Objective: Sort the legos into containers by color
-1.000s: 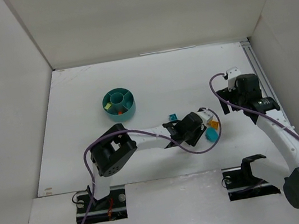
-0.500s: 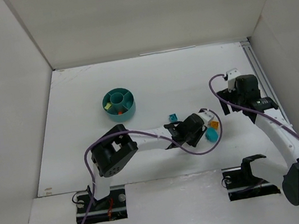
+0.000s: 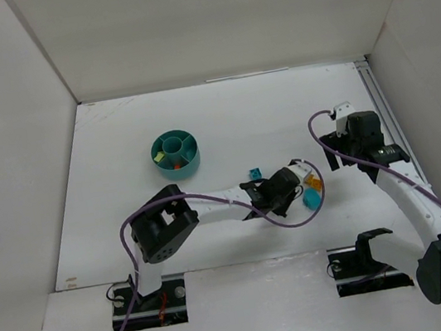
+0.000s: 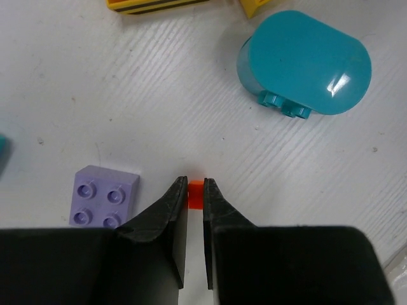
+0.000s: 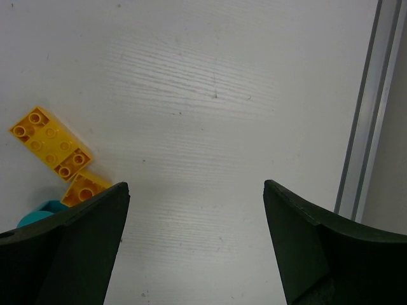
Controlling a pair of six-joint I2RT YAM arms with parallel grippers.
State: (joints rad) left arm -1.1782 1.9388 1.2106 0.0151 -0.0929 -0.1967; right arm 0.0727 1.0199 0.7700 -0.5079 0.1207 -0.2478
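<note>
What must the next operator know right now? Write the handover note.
Left gripper shut on a tiny orange piece at table level. Right gripper open over the table, holding nothing.
Dish stands apart to the left; an orange speck shows inside.
Left to sort: lilac brick, rounded teal piece, small teal piece, yellow pieces.
Next, probably: carry the orange piece to the dish.

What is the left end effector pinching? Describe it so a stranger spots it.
In the left wrist view, find the big rounded teal piece. Below-left of it, the left end effector grips a tiny orange piece. It is far smaller than the lilac four-stud brick beside it.
</note>
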